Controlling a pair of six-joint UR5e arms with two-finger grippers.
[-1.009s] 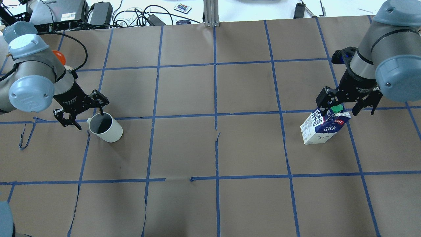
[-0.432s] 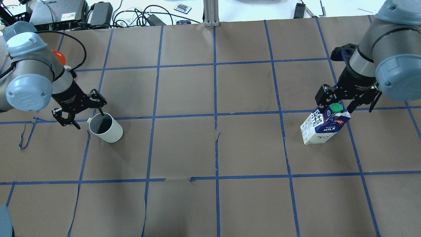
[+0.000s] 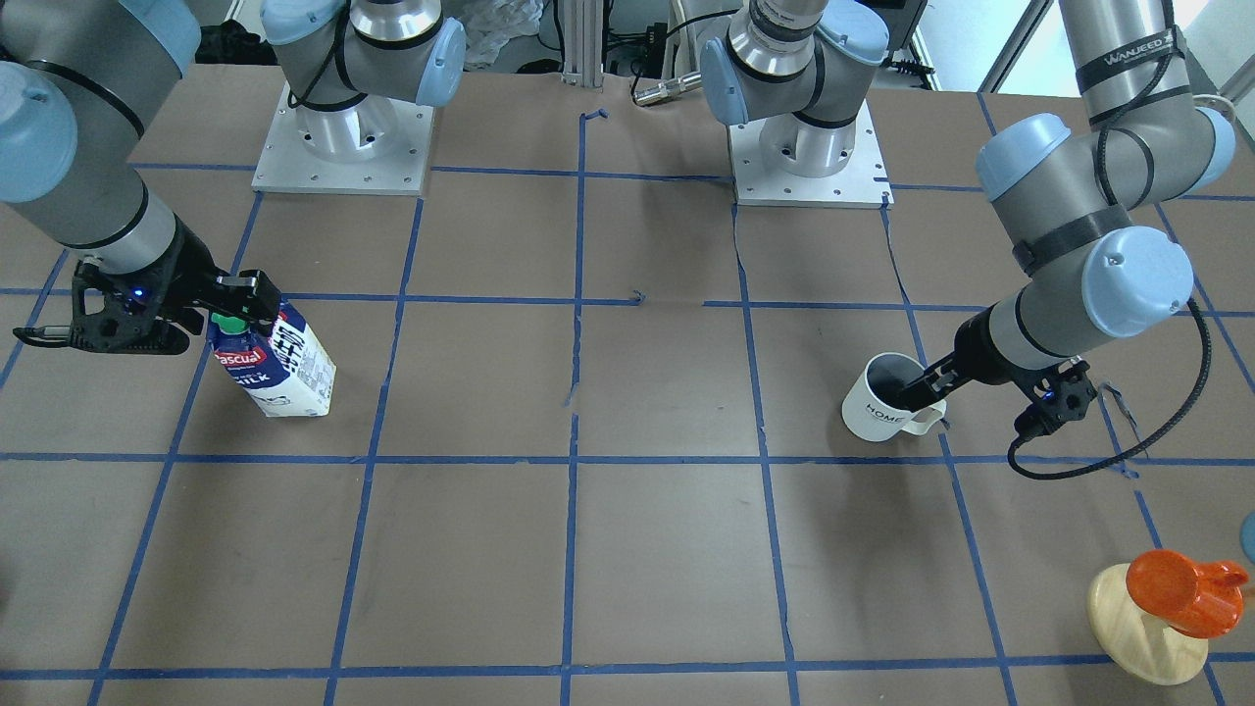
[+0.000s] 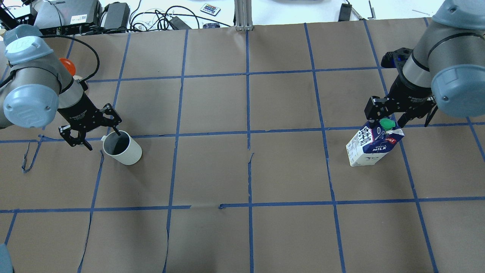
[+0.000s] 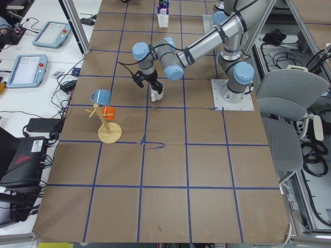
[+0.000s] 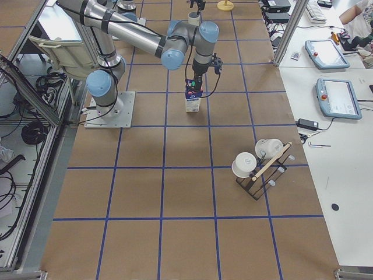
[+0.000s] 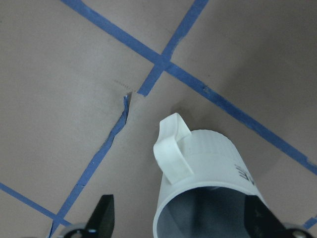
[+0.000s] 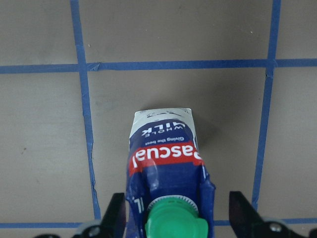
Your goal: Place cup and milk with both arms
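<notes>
The white cup (image 4: 127, 151) stands upright on the brown table, left of centre, its handle toward my left gripper (image 4: 102, 138). That gripper is open, with one finger inside the rim and the other outside past the handle. The left wrist view shows the cup (image 7: 208, 168) and its handle between the spread fingers. In the front view the cup (image 3: 880, 410) shows "HOME". The blue and white milk (image 4: 373, 146) stands at the right. My right gripper (image 4: 388, 120) is open astride its green-capped top, as the right wrist view of the milk (image 8: 166, 158) shows.
An orange cup on a wooden stand (image 3: 1172, 588) sits near the table corner beyond my left arm. A rack of white mugs (image 6: 259, 166) stands past the right side. The arm bases (image 3: 343, 137) are at the robot's edge. Cables and boxes (image 4: 113, 15) lie beyond the far edge.
My right gripper has drawn back a little toward the far side, over the milk's cap. My left gripper has shifted slightly left. Cup and milk have not moved.
</notes>
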